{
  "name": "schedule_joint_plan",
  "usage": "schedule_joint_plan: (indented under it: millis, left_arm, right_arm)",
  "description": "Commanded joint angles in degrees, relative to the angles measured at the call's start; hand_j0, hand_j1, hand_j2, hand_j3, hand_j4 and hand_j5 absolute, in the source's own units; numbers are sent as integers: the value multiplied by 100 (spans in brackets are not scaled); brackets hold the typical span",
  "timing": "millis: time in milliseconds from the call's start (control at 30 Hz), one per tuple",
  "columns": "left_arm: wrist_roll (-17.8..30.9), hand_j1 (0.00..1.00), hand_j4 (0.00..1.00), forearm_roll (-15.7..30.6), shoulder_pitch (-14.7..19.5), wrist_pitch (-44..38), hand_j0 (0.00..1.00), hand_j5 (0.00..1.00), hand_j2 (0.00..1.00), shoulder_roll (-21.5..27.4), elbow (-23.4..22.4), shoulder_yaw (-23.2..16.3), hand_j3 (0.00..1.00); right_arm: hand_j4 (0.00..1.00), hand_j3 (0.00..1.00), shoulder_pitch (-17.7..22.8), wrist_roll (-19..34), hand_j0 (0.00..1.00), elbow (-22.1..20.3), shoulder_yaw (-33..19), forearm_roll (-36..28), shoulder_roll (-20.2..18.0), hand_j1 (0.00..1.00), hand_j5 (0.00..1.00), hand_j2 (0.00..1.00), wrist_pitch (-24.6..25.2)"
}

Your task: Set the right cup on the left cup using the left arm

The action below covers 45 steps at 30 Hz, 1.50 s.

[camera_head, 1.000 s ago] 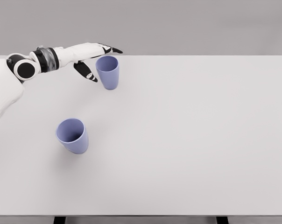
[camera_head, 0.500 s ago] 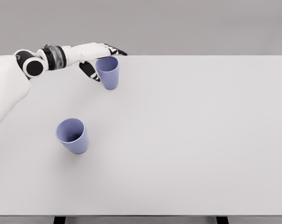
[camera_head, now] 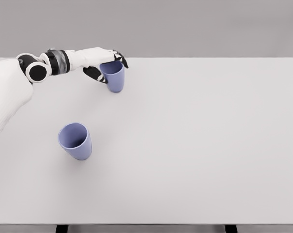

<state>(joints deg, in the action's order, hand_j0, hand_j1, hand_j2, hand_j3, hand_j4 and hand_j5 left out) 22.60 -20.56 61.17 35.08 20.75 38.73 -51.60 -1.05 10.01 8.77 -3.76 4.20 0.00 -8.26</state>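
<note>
1. Though both cups match in colour, the far cup (camera_head: pixel 113 76) stands upright near the table's (camera_head: pixel 209 145) back edge, well apart from the near cup (camera_head: pixel 75 141), which stands closer to the camera and further left.
2. At the far cup, the left hand (camera_head: pixel 104 63) has its fingers curled over the rim and its thumb against the near wall; it looks clamped on the cup, though how firmly cannot be told.
3. Judged by its look, this cup is light, rigid and smooth, so it could slip or tip under a loose pinch.
4. Holding the upper wall, just under the rim, seems best, leaving the base free to seat into the near cup.
</note>
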Motion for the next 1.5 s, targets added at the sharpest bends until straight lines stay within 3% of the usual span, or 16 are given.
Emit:
schedule_joint_plan:
  millis: [0,300,767,867,1100,1467]
  left_arm:
    - [-1,55,55,17,-9,-8,55,55,55,-1,-6,1,55]
    - [-10,52,52,105,-44,-8,52,52,52,87,214,97,52]
    - [17,50,50,1195,-281,-8,50,50,50,1625,2402,1,50]
    - [17,50,50,1581,-325,-8,50,50,50,2196,3123,1,50]
    - [8,50,50,1915,-422,-8,50,50,50,2820,3826,10,50]
    - [-1,50,50,2750,-694,-8,50,50,50,4384,5443,1,50]
  right_arm:
    - [100,100,0,1,100,2,7,2,0,100,100,100,-1]
    - [100,100,0,1,100,2,-2,2,0,100,100,100,-1]
    - [100,100,0,1,100,2,-2,2,0,100,100,100,-1]
    - [100,100,0,1,100,-7,-2,2,0,100,100,100,-1]
    - [100,100,0,1,100,2,-2,2,0,100,100,100,-1]
    - [100,100,0,1,100,2,-2,2,0,100,100,100,-1]
